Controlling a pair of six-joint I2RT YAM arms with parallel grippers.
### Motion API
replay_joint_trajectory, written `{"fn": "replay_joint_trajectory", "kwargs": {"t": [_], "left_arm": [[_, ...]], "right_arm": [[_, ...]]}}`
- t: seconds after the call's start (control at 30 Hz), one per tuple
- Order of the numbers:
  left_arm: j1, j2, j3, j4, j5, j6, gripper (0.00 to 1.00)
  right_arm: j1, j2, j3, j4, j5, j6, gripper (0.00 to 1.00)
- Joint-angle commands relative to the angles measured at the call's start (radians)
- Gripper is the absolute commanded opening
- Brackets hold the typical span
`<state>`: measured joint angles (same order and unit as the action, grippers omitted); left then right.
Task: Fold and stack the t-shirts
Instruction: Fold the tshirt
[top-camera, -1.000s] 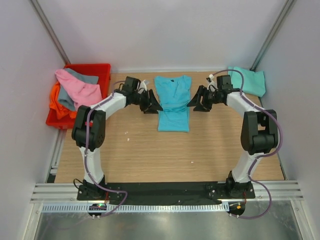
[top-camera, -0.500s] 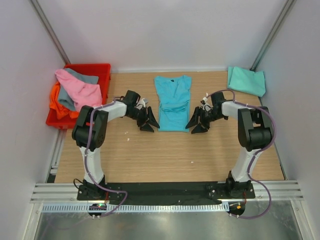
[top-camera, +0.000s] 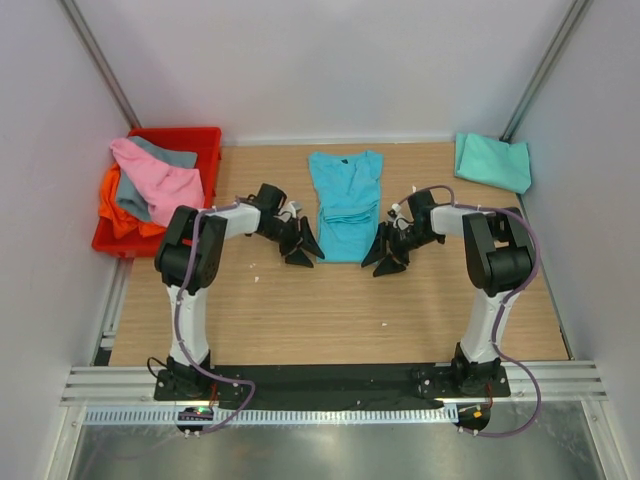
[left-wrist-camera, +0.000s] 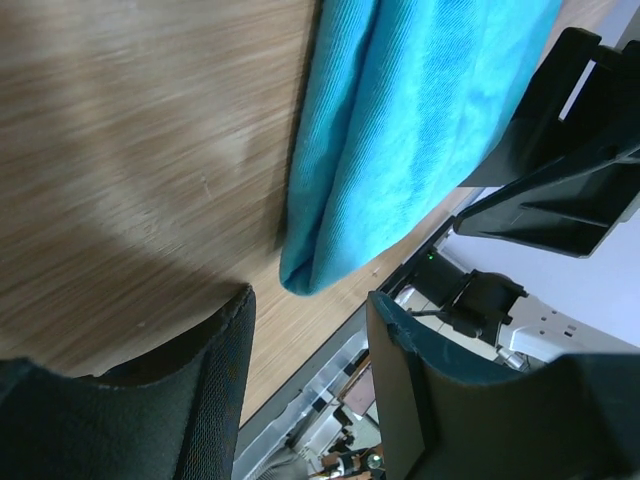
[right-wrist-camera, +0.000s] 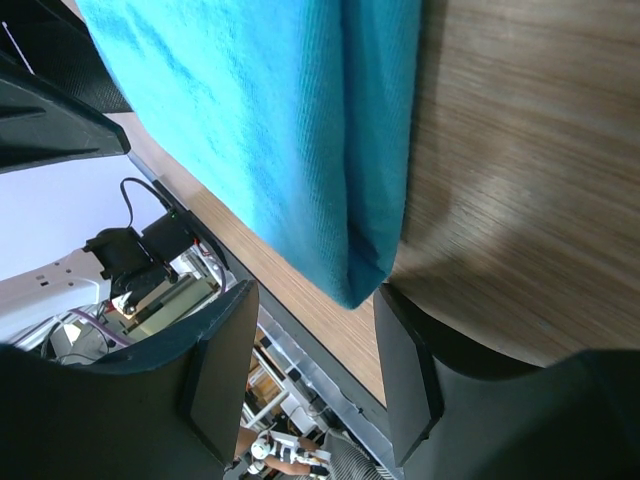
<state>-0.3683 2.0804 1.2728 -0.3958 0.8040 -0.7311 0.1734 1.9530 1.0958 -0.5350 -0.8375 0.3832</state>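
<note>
Left fingers (top-camera: 303, 250): apart, nothing between them. In the left wrist view the near left corner of the blue shirt (left-wrist-camera: 400, 130) lies just ahead of the gap, and we see no contact with either finger. The tips sit low over the desk (top-camera: 300, 310), just beside the shirt's left edge.

Right fingers (top-camera: 386, 256): also apart and holding nothing. The right wrist view shows the shirt's near right corner lined up with the gap and clear of both fingers. The tips are low over the wood, just beside the shirt's right edge.

Both arms reach in from the sides, so the two sets of fingers face each other across the shirt's near end.

The blue shirt lies flat at mid-desk with its neckline toward the far wall. A crosswise fold ridge shows about halfway down, and its near edge is a doubled fold.

The mint shirt (top-camera: 492, 160) lies folded at the far right corner of the desk, well apart from the arms.

The crate (top-camera: 185, 138) stands at the far left. The pink shirt (top-camera: 155, 175) is draped over its rim, with the grey shirt (top-camera: 172, 156) and the orange shirt (top-camera: 115, 208) heaped beside it.
</note>
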Motion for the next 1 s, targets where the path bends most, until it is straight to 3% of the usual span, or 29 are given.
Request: {"fn": "replay_joint_trajectory", "kwargs": {"t": [0.0, 0.73, 0.93, 0.97], "left_arm": [[-0.007, 0.030, 0.034, 0.029, 0.000, -0.014, 0.50], [-0.017, 0.084, 0.074, 0.049, -0.003, -0.034, 0.49], [-0.018, 0.098, 0.077, 0.052, 0.001, -0.040, 0.36], [-0.017, 0.098, 0.071, 0.063, 0.004, -0.044, 0.25]], "right_arm": [[-0.011, 0.012, 0.022, 0.001, 0.028, -0.030, 0.56], [-0.057, 0.112, 0.078, 0.033, 0.031, -0.006, 0.51], [-0.057, 0.107, 0.073, 0.044, 0.044, -0.010, 0.44], [-0.058, 0.104, 0.072, 0.050, 0.044, -0.009, 0.42]]}}
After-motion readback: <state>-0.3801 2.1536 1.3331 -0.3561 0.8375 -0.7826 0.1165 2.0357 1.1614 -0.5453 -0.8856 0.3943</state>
